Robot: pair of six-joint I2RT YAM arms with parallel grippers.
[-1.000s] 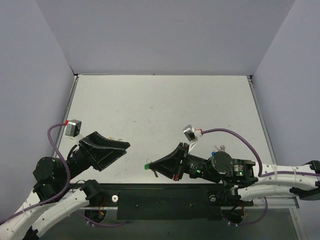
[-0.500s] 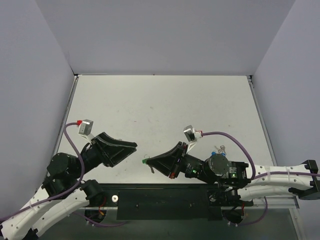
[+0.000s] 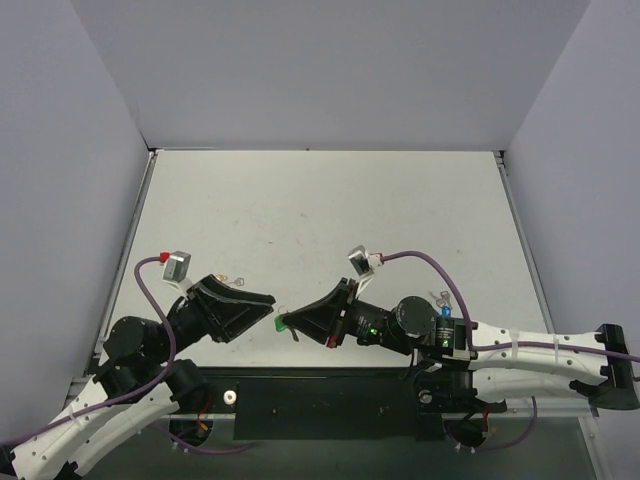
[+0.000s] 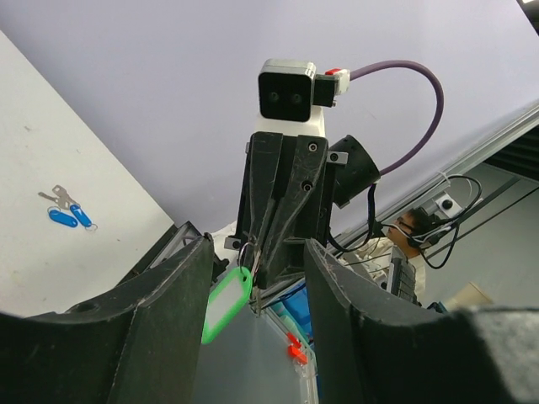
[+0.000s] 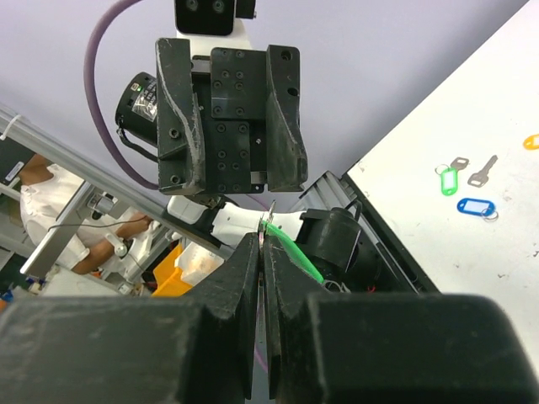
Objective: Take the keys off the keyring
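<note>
1. Keyring (image 4: 226,305) hangs in the air over the near edge of the surface (image 3: 330,200), between the tips of the two arms.
2. The right pincer (image 5: 263,244) is pressed together on the keyring's thin metal ring. The green tag dangles, tilted, below its tip.
3. The left pincer (image 4: 259,261) is spread and points straight at the right one, with the tag still just beyond its fingertips. In the left wrist view the tag sits just beside one finger, and I cannot tell whether they touch.
4. The key on the ring can be made out in the top view.
5. Two blue tags (image 4: 67,216) with small silver keys lie together on the surface by the right arm, well apart from the keyring.
6. By the left arm lie a second green tag (image 5: 446,179) with a grey key at its end and a loose key (image 5: 482,171) just beside it. A lone blue tag (image 5: 476,206) is near them, and a yellow tag (image 5: 530,141) is cut off by the frame edge.
</note>
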